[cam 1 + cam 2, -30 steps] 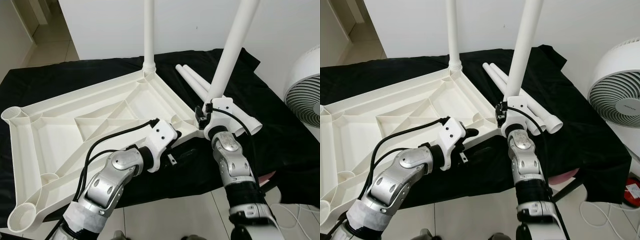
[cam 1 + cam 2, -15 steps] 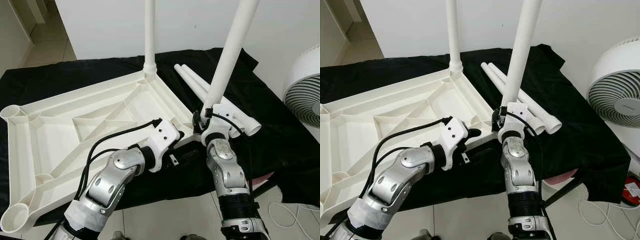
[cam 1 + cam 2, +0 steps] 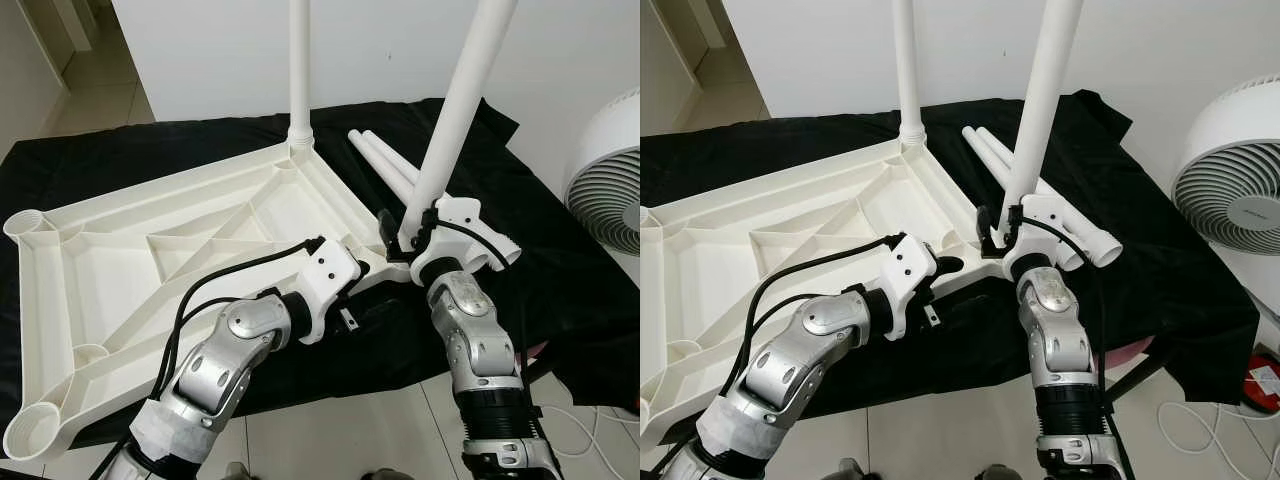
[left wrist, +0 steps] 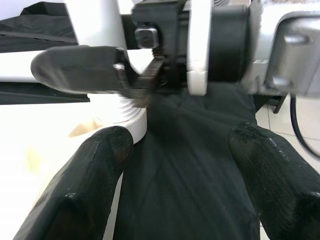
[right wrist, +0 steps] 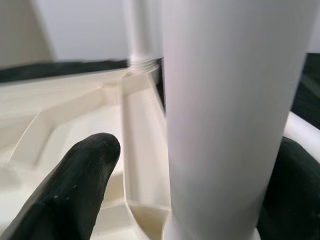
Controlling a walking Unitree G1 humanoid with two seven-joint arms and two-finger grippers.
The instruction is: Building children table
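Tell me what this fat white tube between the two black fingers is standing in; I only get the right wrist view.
Observer: That white plastic table leg stands in a corner socket of an upturned white plastic tabletop, which lies on a black cloth.
Visitor: Is the other arm helping?
Observer: The left end effector sits open, right beside that socket's base.
Visitor: Any legs left to fit?
Observer: Two spare white plastic legs lie on the cloth beyond the tabletop.

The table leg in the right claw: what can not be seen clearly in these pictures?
- Top of the table leg: cut off by the upper edge of both eye views.
- Its lower end in the corner socket: hidden behind the right claw and wrist.
- Right wrist view: the leg is close and blurred, hiding one finger.
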